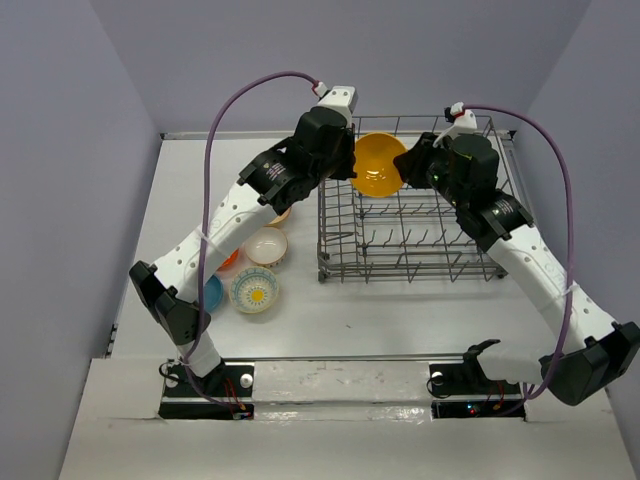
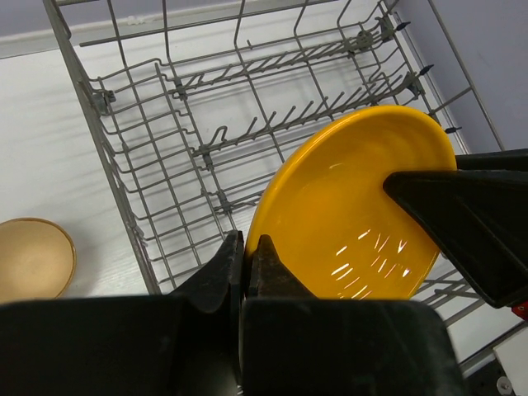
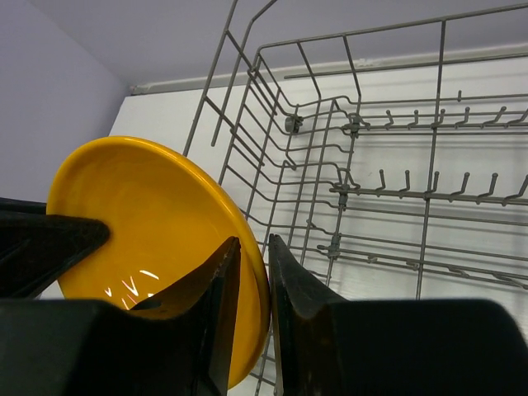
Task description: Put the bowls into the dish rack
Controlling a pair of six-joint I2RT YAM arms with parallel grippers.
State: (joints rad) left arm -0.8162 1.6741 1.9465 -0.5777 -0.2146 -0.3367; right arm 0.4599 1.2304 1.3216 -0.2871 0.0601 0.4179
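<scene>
Nearest on the white table [image 1: 400, 320], at about 9 o'clock of the rack, sat a white round bowl with a yellow flower inside [image 1: 255, 290]. With it were a blue bowl [image 1: 214, 294] half hidden under the left arm [image 1: 215, 235], an orange-red bowl [image 1: 229, 261] and a cream-white bowl [image 1: 266, 246]. Beyond them stood the large grey wire dish rack [image 1: 400, 272] with its rows of upright tines. Over its 11 o'clock corner hung a glossy yellow round bowl [image 1: 378, 165], tilted on edge. The left gripper [image 2: 245, 252] was clenched on its rim from 9 o'clock, and the right gripper [image 3: 247, 268] straddled the opposite rim from 3 o'clock, one finger inside and one outside.
</scene>
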